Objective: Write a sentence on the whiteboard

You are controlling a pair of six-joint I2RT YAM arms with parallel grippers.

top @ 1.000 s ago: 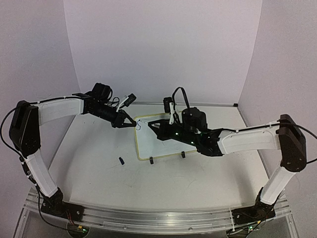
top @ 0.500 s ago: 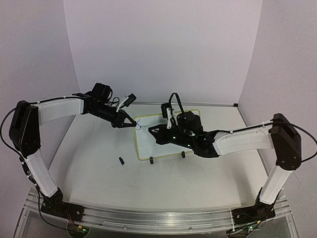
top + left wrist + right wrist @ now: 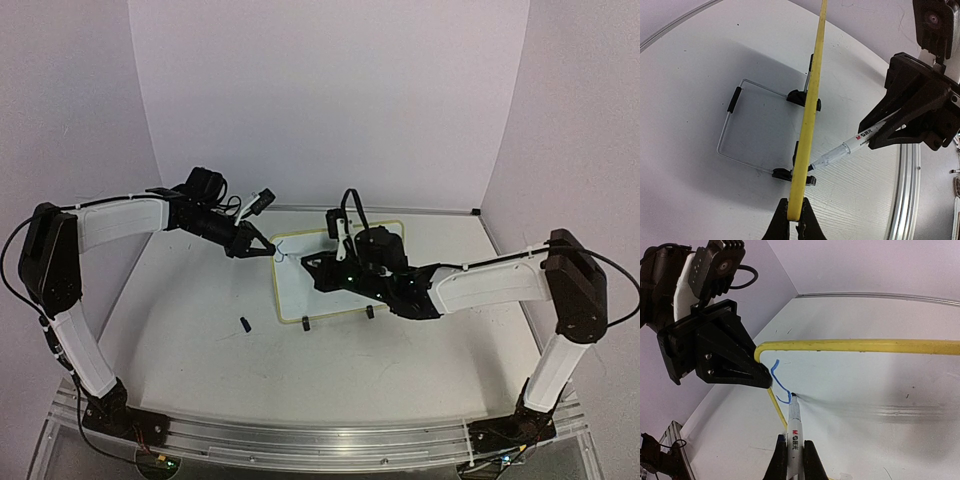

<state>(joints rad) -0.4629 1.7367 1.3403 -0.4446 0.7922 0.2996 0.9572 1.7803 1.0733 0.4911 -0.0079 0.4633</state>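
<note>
Board: the whiteboard point(image 3: 300, 298) stands tilted on a wire stand point(image 3: 734, 99), toward the far edge of the tabletop point(image 3: 180, 350) and about mid-width.
Left gripper point(image 3: 794, 221): its fingers pinch the yellow frame at the board's far left corner (steadying it, I judge).
Right gripper point(image 3: 792, 460): its fingers are clamped round a marker point(image 3: 793, 426), whose tip touches the white face just beside that same corner.
Ink: there is one short blue squiggle point(image 3: 777, 382) by the corner. The rest of the face is bare, so the sentence looks barely begun.
Cap point(image 3: 245, 324): a small dark piece lies on the tabletop off the board's near left corner (probably the marker's cap, though it is too small to be sure).
Risk, pressure: a hard push on the tilted face could tip the board back or shift the stand, since only one corner is held.
Risk, crowding: the two grippers sit close together, so a stroke drifting left could knock them.
Risk, contact: if the marker twists in the fingers or lifts, the letters will break or smear.
</note>
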